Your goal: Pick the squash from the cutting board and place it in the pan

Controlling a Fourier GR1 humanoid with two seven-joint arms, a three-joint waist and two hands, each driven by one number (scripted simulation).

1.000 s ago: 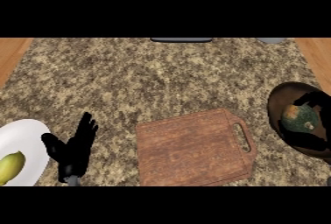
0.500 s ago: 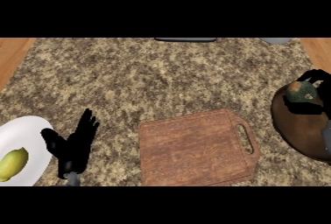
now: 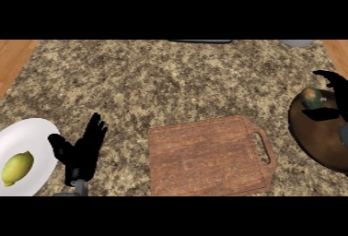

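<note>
Lying in the pan [image 3: 318, 148], the squash [image 3: 312, 97] sits beside the right hand [image 3: 337, 99].

Layout, head view:
- Counter [image 3: 170, 87] spans the whole view
- Cutting board [image 3: 207, 156] lies on the counter, near edge, a little right of centre, handle end to the right; nothing on it
- Pan [image 3: 319, 147] sits right of the board, near it, cut off by the right edge
- Squash [image 3: 312, 97] lies in the pan, at its far side
- Right hand [image 3: 336, 94] is over the pan's far side, just beside the squash
- Plate [image 3: 31, 133] is at the near left, well apart from the board
- Lemon [image 3: 17, 168] lies on the plate, left part
- Left hand [image 3: 81, 150] is between plate and board, just beside the plate's right rim
</note>
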